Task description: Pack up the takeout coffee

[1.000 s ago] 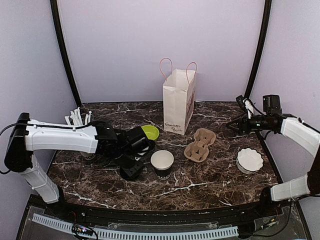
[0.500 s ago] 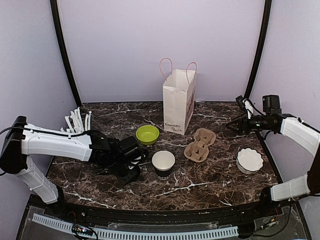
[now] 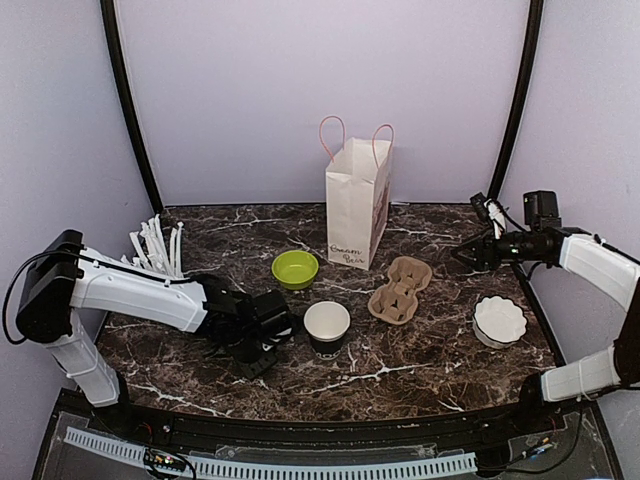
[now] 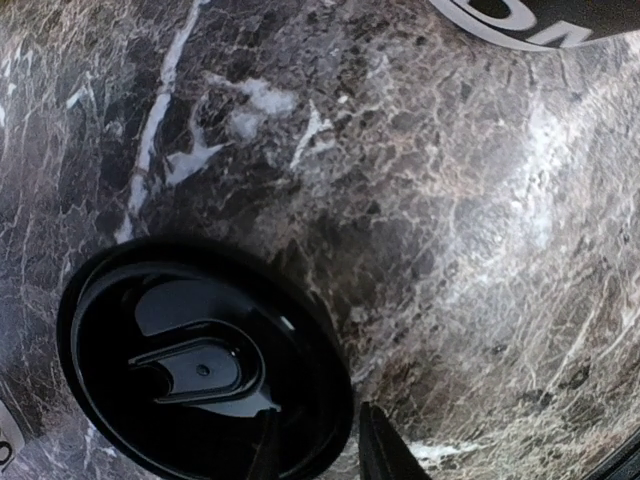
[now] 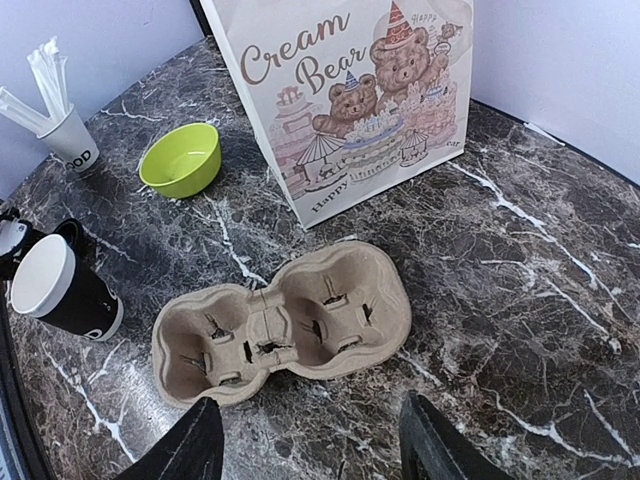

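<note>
The black paper cup with a white rim and inside stands open and upright at the table's middle front; it also shows in the right wrist view. Its black round lid lies flat on the marble just left of the cup. My left gripper is low over the lid. Its jaws are slightly apart and straddle the lid's right rim, one finger inside the rim and one outside. My right gripper is wide open and empty, in the air right of the cardboard cup carrier.
A white "Cream Bear" paper bag stands open at the back centre. The lime-green bowl sits left of it. The carrier lies right of the cup. A cup of straws stands far left, a white fluted bowl at the right.
My left arm has drawn back from beside the green bowl toward the front left and dropped low to the table over the lid. The right arm has not moved.
</note>
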Robot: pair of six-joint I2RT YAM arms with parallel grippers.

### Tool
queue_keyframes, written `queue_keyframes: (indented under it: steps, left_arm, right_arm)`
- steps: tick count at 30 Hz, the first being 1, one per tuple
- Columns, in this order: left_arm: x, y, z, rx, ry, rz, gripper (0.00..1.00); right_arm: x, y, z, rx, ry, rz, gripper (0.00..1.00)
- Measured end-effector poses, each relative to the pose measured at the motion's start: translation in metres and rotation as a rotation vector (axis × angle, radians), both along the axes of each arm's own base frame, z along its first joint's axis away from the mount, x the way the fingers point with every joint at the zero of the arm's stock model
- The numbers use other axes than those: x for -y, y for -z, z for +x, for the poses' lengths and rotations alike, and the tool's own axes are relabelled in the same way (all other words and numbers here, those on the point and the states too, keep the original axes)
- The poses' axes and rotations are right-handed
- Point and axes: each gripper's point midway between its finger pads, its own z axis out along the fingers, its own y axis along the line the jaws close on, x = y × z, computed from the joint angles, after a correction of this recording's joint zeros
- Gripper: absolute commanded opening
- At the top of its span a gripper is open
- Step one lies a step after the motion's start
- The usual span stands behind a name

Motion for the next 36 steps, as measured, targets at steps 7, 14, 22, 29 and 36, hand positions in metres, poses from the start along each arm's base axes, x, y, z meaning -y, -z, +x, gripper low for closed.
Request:
queue_keyframes:
  steps: [7,14,22,29,36]
  left_arm:
    - [-0.002,0.003,0.005,0.029,0.011,0.022,0.13]
    - [-0.004,-0.013,0.007,0.056,0.017,0.026,0.11]
    - [0.082,-0.186,0.025,0.236,0.111,-0.398,0.11]
    - [0.152,-0.320,0.032,0.412,0.259,-0.833,0.13]
    - [0.200,-0.340,0.021,0.430,0.373,-1.152,0.13]
  right_arm:
    - [0.000,0.003,0.001,-0.009,-0.001,0.001,0.60]
    - [0.000,0.002,0.001,-0.010,-0.001,0.002,0.59]
    - [-0.018,-0.047,0.005,0.026,-0.047,0.051,0.68]
    - [-0.071,-0.136,-0.014,0.053,-0.198,0.299,0.98]
    - [-0.116,-0.145,-0.048,-0.196,-0.352,0.536,0.99]
